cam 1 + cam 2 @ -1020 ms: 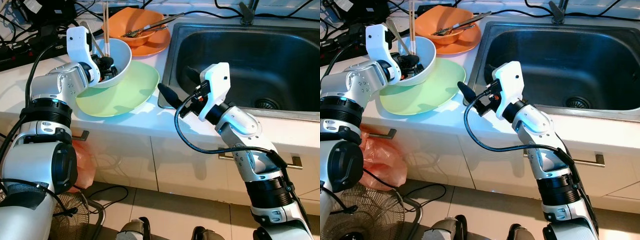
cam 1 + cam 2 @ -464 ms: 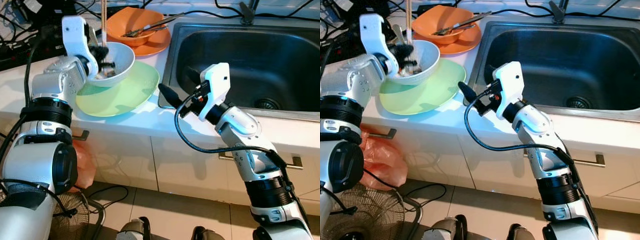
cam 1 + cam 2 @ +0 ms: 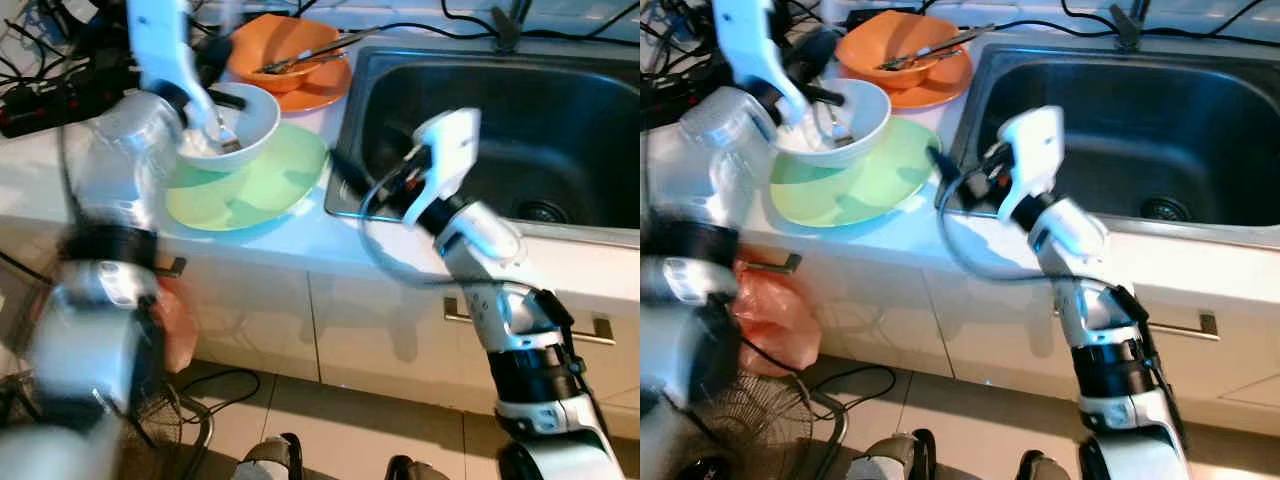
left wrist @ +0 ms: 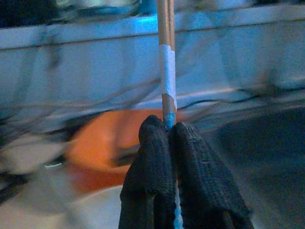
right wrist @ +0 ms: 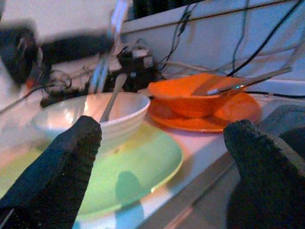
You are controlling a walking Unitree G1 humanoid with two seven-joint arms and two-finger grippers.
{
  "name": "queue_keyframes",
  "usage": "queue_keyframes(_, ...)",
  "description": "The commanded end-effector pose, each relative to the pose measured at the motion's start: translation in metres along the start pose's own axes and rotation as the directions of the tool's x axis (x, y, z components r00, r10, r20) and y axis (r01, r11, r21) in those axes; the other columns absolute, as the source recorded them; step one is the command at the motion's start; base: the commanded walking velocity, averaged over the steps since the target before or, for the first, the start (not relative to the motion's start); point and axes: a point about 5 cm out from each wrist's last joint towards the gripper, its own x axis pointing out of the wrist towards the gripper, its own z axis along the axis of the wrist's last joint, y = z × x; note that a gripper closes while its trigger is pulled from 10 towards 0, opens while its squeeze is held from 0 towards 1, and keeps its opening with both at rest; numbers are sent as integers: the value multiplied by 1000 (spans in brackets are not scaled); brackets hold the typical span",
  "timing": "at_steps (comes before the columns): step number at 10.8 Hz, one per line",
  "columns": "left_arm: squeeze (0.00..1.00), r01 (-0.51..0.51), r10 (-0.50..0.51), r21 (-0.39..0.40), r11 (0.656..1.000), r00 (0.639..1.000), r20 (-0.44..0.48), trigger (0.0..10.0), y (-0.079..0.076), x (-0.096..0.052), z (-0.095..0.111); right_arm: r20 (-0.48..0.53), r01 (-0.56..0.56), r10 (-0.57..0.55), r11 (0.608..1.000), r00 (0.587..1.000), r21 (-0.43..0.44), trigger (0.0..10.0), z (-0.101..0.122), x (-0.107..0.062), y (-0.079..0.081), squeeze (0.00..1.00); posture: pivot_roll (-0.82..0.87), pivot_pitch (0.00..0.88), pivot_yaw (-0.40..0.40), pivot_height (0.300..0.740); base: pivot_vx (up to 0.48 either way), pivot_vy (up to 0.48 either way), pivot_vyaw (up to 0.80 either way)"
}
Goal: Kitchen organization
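Right gripper (image 5: 157,157): hovered at the steel sink's (image 3: 560,110) near-left rim, black fingers spread wide, holding nothing.
Left gripper (image 4: 164,143): fingers pinched tight on the thin wooden chopsticks (image 4: 165,62), above the white ribbed bowl (image 3: 845,120).
Bowl: sat on the pale green plate (image 3: 870,175), a spoon inside.
Chopsticks' handling: probably light, stiff, smooth; liable to twist or slip, so best gripped mid-length.
Farthest: orange bowl (image 3: 275,45) with utensils.

Left gripper (image 4: 164,138) raised, fingers pinched together, right gripper (image 5: 162,143) spread wide
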Motion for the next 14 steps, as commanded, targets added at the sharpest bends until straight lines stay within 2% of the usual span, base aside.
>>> queue_keyframes(1,0,122,-122,2,993,992,16,0,-21,-2,1,33,52,-56,992,998,115,10000,6,2,-8,0,131,142,82,740,0,0,0)
queue_keyframes(2,0,188,-187,-28,982,982,23,0,-35,-5,-2,57,76,-87,981,995,178,10000,11,3,-13,0,131,142,82,740,0,0,0)
queue_keyframes(3,0,298,-297,-66,952,955,26,0,-54,-9,-11,96,73,-100,966,990,248,10000,20,4,-16,0,127,141,81,740,0,0,0)
queue_keyframes(5,0,365,-364,-88,927,931,28,0,-75,-18,-21,125,62,-108,943,986,326,10000,26,6,-18,0,122,144,77,740,0,0,0)
queue_keyframes(6,0,382,-382,-97,919,924,24,0,-79,-19,-23,123,60,-107,940,987,336,10000,26,6,-18,0,122,144,77,740,0,0,0)
queue_keyframes(7,0,443,-445,-95,891,896,4,0,-91,-25,-26,112,45,-88,940,990,339,10000,25,6,-16,0,127,143,77,740,0,0,0)
queue_keyframes(10,0,514,-517,-116,850,856,7,0,-105,-32,-27,111,33,-77,936,991,351,10000,26,7,-15,0,128,144,78,740,0,0,0)
queue_keyframes(11,0,536,-540,-129,834,842,7,0,-108,-34,-26,111,33,-78,934,991,355,0,25,7,-15,0,128,144,79,740,0,0,0)
queue_keyframes(12,0,550,-556,-140,823,831,0,0,-109,-36,-27,111,35,-80,933,991,359,0,25,6,-15,0,128,144,80,740,0,0,0)
queue_keyframes(13,0,565,-576,-154,810,817,-32,0,-109,-39,-32,110,33,-78,932,991,360,941,25,6,-14,0,129,143,82,740,0,0,0)
queue_keyframes(14,0,527,-539,-157,835,841,-42,0,-102,-36,-34,113,22,-66,934,991,356,10000,25,6,-13,0,129,143,82,740,0,0,0)
